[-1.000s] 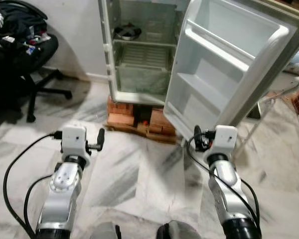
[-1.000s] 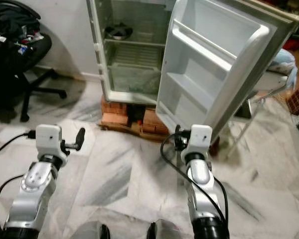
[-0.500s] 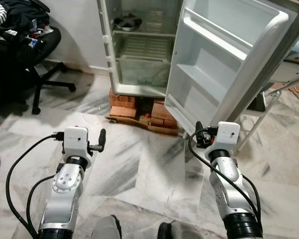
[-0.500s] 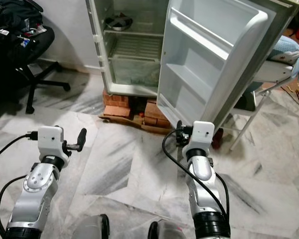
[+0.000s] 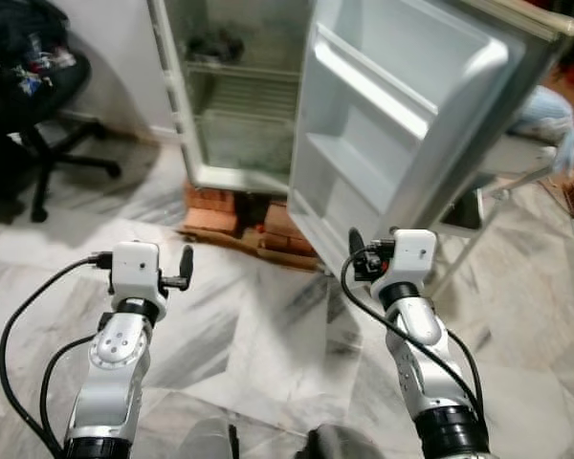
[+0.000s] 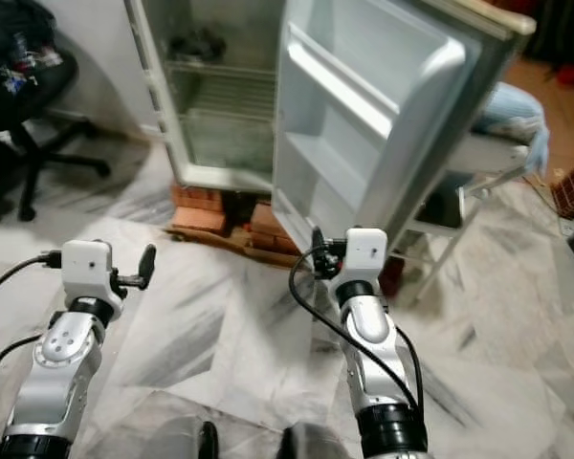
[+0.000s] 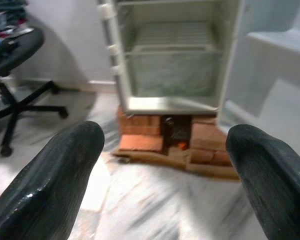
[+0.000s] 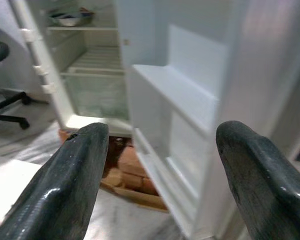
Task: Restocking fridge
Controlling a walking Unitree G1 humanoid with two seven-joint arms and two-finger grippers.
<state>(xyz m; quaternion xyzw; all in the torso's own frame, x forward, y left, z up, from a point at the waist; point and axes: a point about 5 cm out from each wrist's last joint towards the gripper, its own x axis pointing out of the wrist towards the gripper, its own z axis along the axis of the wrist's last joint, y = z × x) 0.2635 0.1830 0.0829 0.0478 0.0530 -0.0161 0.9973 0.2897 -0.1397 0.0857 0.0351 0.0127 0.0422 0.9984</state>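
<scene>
The white fridge (image 5: 231, 115) stands open on a stack of red bricks (image 5: 210, 203). Its door (image 5: 392, 115) swings out to the right, and the door shelves are bare. Inside are wire shelves and a glass-fronted drawer (image 7: 175, 74), with a metal bowl (image 8: 70, 17) on an upper shelf. My left gripper (image 5: 185, 266) hovers over the marble floor, well short of the fridge. It is open, with nothing between its fingers (image 7: 50, 185). My right gripper (image 5: 356, 251) is just in front of the door's lower edge, open and empty too, its fingers (image 8: 260, 180) spread wide.
A black office chair (image 5: 38, 105) piled with dark clothes stands at the left. To the right of the door a white folding chair (image 5: 497, 172) carries something in blue cloth (image 5: 545, 115). The marble floor (image 5: 258, 325) lies between me and the fridge.
The whole picture has shifted: the fridge now sits further left and looks slightly nearer, so the camera has moved. The left arm holds nearly the same pose and the right gripper has risen a little, both with fingers still open.
</scene>
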